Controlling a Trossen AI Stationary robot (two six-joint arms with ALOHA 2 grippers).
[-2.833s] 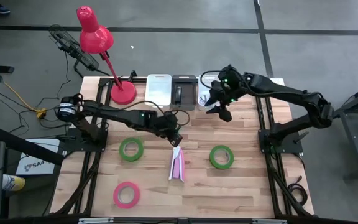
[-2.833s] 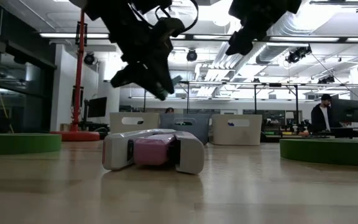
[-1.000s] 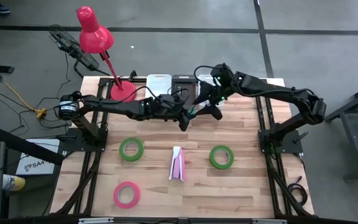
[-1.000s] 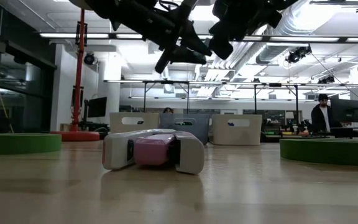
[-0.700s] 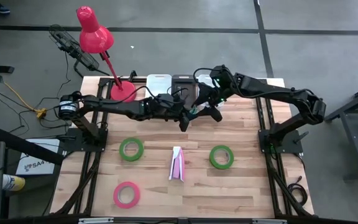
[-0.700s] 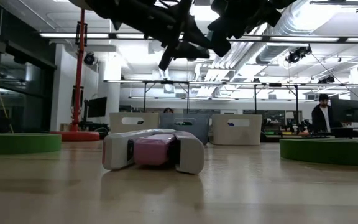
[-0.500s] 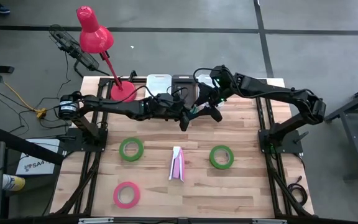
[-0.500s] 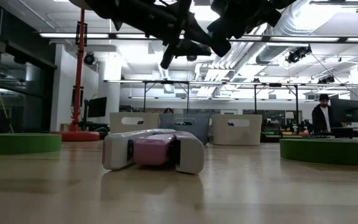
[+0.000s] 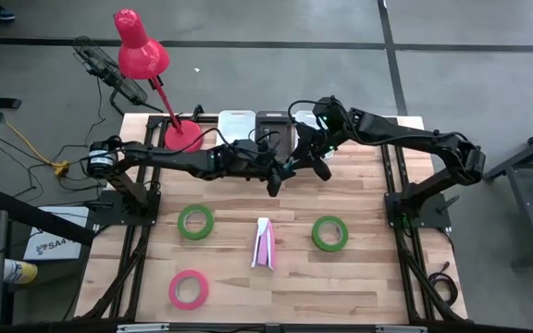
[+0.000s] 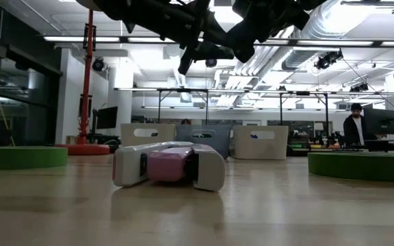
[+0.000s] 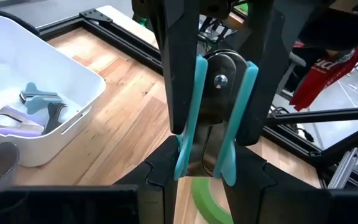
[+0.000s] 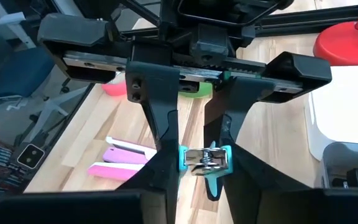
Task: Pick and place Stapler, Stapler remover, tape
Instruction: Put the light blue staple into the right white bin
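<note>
Mid-air handoff over the back of the surface (image 9: 340, 277), just in front of the bins (image 9: 274, 136). Left gripper (image 9: 274, 179) clamped tight on the teal staple remover (image 11: 211, 112), right gripper (image 9: 296, 162) pinched shut on the same piece. Stapler (image 9: 264, 244) flat mid-surface, untouched. Green tape (image 9: 195, 221) left of it, another green tape (image 9: 329, 232) to the right, pink tape (image 9: 188, 289) near the front.

The counter (image 9: 220, 268) is showing pale wood planks. Two tape rolls (image 9: 195, 221) (image 9: 329, 232) are showing green, a third (image 9: 188, 289) pink. The stapler (image 9: 264, 243) is showing white with pink. The lamp (image 9: 142, 51) is glowing red. The staple remover (image 11: 214, 112) is showing teal wings around silver metal, between black tools.
</note>
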